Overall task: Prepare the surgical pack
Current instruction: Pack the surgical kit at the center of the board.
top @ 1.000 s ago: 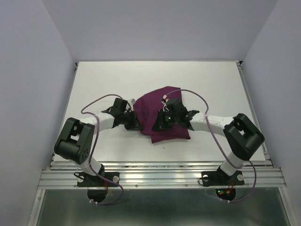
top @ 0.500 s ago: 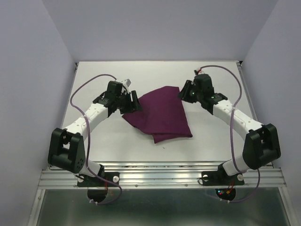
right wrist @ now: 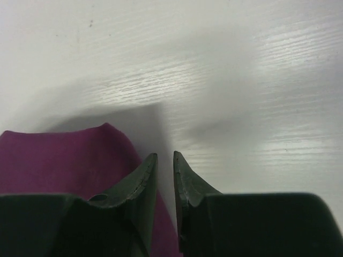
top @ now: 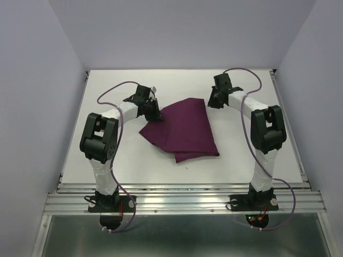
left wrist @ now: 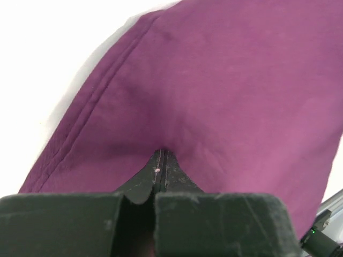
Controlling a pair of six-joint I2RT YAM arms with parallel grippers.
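Our left end effector (left wrist: 161, 160) grips the soft, folded plum-purple cloth (top: 185, 131), its far corner pointing at our barely-parted, empty right end effector (right wrist: 165, 158).

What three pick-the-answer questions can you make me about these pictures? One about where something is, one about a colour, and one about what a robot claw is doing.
1. Where does the cloth lie?
A. On the white table
B. Hanging on the back wall
C. On the floor under the table

2. What colour is the cloth?
A. Green
B. Plum purple
C. Yellow

3. What is the left gripper doing?
A. Standing wide open in the air
B. Pinching the cloth, shut
C. Holding scissors

Answers:
1 A: the top view shows it lying folded on the table.
2 B: the top view and both wrist views show purple fabric.
3 B: the left wrist view shows its jaws pressed together, with the cloth puckered at their tips.
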